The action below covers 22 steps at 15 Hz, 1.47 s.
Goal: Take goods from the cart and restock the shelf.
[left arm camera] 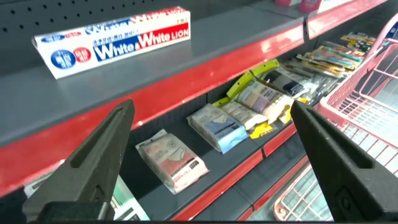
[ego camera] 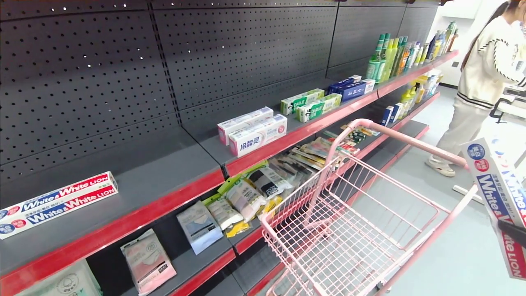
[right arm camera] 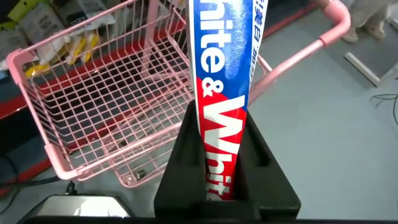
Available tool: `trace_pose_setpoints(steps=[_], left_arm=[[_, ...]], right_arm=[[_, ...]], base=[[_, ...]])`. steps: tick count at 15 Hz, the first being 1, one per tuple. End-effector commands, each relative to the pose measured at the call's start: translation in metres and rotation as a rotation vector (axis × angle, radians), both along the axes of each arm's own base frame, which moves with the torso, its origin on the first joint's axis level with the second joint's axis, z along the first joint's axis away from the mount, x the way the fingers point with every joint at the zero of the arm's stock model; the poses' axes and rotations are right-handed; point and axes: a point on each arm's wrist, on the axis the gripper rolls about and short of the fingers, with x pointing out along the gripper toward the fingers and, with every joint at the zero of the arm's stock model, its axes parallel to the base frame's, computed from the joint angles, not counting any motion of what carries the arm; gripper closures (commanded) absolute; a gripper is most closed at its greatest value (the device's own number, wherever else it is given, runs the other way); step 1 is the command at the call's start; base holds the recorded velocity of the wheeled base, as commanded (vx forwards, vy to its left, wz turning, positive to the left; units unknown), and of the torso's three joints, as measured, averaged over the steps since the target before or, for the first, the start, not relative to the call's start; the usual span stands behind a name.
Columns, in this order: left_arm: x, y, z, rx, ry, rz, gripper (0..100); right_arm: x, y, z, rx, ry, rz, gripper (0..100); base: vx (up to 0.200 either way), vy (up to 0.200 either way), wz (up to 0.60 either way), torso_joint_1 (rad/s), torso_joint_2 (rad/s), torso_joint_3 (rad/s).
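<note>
A white, blue and red toothpaste box (ego camera: 497, 193) hangs upright at the far right, above the floor beside the pink wire cart (ego camera: 349, 230). My right gripper (ego camera: 509, 231) is shut on its lower part; the right wrist view has the same box (right arm camera: 227, 68) clamped in that gripper (right arm camera: 224, 165). The cart's basket (right arm camera: 112, 93) holds no goods. One matching box lies on the grey upper shelf (ego camera: 156, 185) at the left. In the left wrist view my left gripper (left arm camera: 211, 155) stands open and holds nothing, facing that box (left arm camera: 112, 40) and the shelf below.
Further toothpaste boxes sit along the upper shelf: white (ego camera: 252, 129), green (ego camera: 312, 105), blue (ego camera: 351, 87). Bottles (ego camera: 390, 55) stand at the far end. The lower shelf carries mask packs (ego camera: 197, 226) and toothbrushes (ego camera: 304, 158). Bare shelf lies between the left box and the white ones.
</note>
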Motion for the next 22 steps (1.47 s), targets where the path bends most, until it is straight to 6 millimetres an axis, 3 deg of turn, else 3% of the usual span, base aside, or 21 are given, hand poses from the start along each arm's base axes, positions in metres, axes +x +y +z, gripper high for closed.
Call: trace_pose_setpoints(steps=[1,7,22], left_arm=[[0.0,0.0,0.0,0.0,0.003,0.0,0],[0.0,0.0,0.0,0.0,0.003,0.0,0],[0.0,0.0,0.0,0.0,0.003,0.0,0]], right_arm=[[0.001,-0.002,-0.002,0.0,0.008,-0.019,100],[0.03,-0.008,-0.004,0.007,0.097,-0.055,100],[0.045,-0.01,-0.007,-0.017,0.113,-0.036,100]], base=[[0.0,0.0,0.0,0.188,-0.42,-0.232],[0.0,0.0,0.0,0.177,-0.38,-0.205],[0.0,0.0,0.0,0.148,-0.31,-0.162]])
